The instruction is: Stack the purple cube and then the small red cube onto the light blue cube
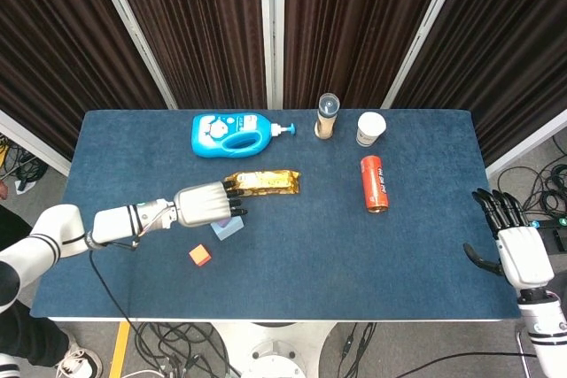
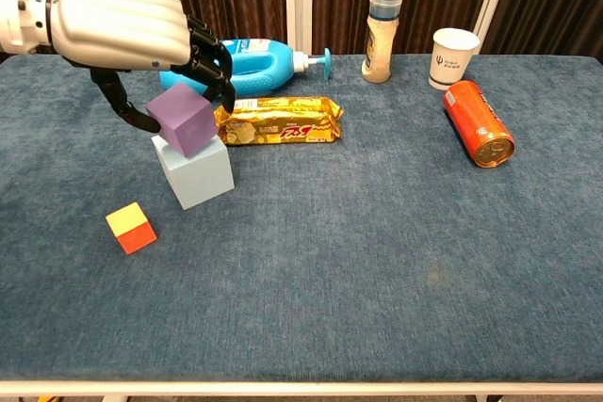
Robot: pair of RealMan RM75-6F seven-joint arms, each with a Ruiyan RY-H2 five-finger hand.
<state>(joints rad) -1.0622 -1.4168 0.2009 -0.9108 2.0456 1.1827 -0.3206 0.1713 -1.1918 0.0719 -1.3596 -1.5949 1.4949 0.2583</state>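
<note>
Looking down from the head view, the left hand (image 1: 205, 204) covers most of the light blue cube (image 1: 229, 229), so only a corner of that cube shows below the fingers and only a small bit of the purple cube can be made out here; one small red cube (image 1: 200, 255) lies just below and apart. Around them on the blue surface (image 1: 416, 245) are one wrapped snack bar (image 1: 263, 181) just beside the fingertips, one blue detergent bottle (image 1: 232, 134), one spice jar (image 1: 328, 116), one paper cup (image 1: 371, 128) and one orange can (image 1: 373, 182) lying on its side. The right hand (image 1: 521, 249) hangs off the right edge, fingers spread, holding nothing. In the chest view, the left hand (image 2: 132, 30) grips the purple cube (image 2: 181, 118), which sits tilted on the top of the light blue cube (image 2: 194, 170). The small red cube (image 2: 131, 227) rests nearer the camera, apart from both. The snack bar (image 2: 278, 120) lies just behind the stack.
</note>
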